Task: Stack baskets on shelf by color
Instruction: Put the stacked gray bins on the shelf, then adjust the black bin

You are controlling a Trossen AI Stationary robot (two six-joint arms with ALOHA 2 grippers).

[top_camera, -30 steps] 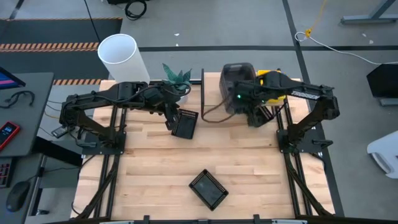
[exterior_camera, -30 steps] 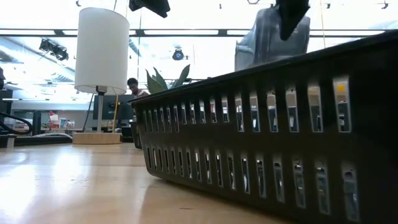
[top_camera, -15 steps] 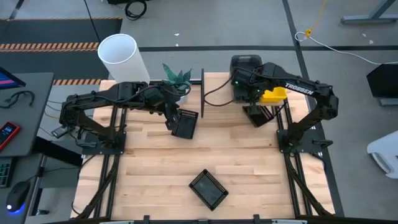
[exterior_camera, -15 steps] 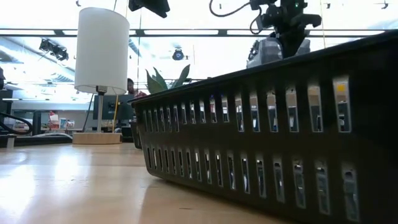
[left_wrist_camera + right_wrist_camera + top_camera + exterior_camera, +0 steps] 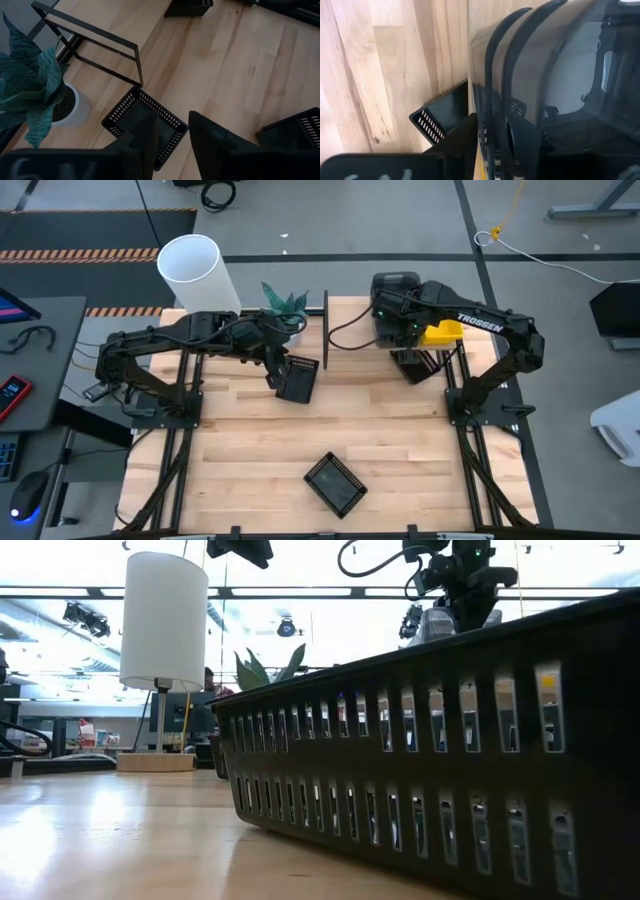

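Shelf board (image 5: 350, 308): largely covered by right arm. Yellow basket (image 5: 441, 333): partly hidden under arm. Right gripper: visible at grey baskets (image 5: 540, 90). Near mesh basket (image 5: 480, 740): cut off at right edge.

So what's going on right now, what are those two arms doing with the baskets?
Right gripper at grey baskets on shelf. Left gripper open above black mesh basket. Plant nearby, not blocking.

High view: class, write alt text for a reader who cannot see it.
Seen from above, the right tool hovers over smoky grey baskets at the table's far edge. The left tool hangs over a black mesh basket; another mesh basket lies nearer.
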